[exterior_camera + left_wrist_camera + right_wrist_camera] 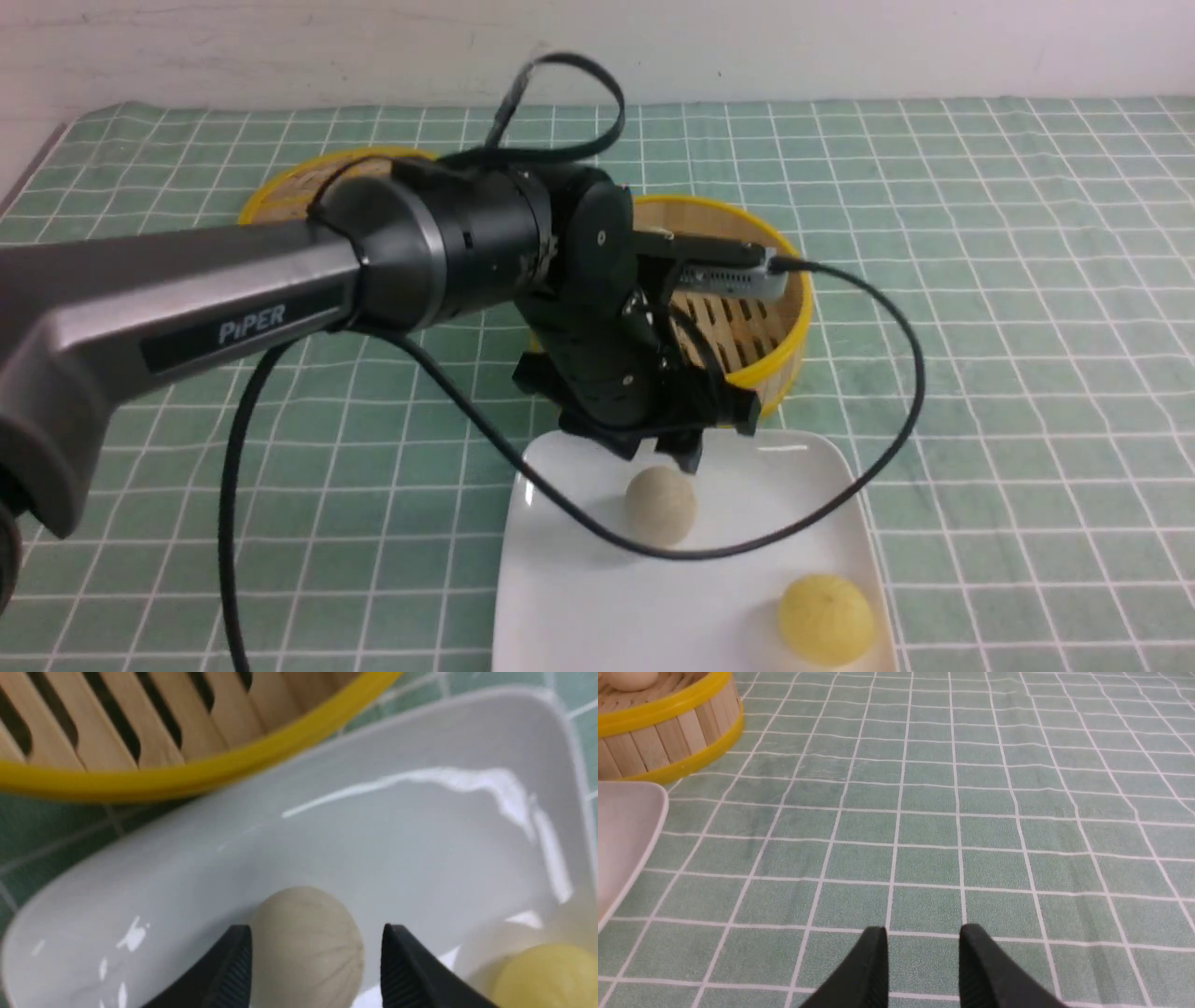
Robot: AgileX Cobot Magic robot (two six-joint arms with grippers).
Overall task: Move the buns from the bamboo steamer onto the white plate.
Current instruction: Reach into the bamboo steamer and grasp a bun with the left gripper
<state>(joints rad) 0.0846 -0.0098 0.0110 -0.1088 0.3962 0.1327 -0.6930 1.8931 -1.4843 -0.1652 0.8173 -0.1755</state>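
One pale cream bun (pixel 660 506) lies on the white plate (pixel 579 597), near its far edge. My left gripper (pixel 674 455) hangs just above it, open, a fingertip on either side of the bun (pixel 306 947), which rests on the plate (pixel 420 849) by itself. The bamboo steamer (pixel 780 345) stands right behind the plate, mostly hidden by the left arm. In the right wrist view another pale bun (pixel 630 679) lies inside the steamer (pixel 668 732). My right gripper (pixel 924 938) is open and empty over bare tablecloth, to the right of the plate (pixel 621 830).
A bright yellow bun (pixel 826 619) sits at the plate's near right corner. The flat yellow-rimmed lid (pixel 280 187) lies behind the left arm at the back left. A black cable (pixel 896 411) loops over the plate. Green checked cloth covers the table.
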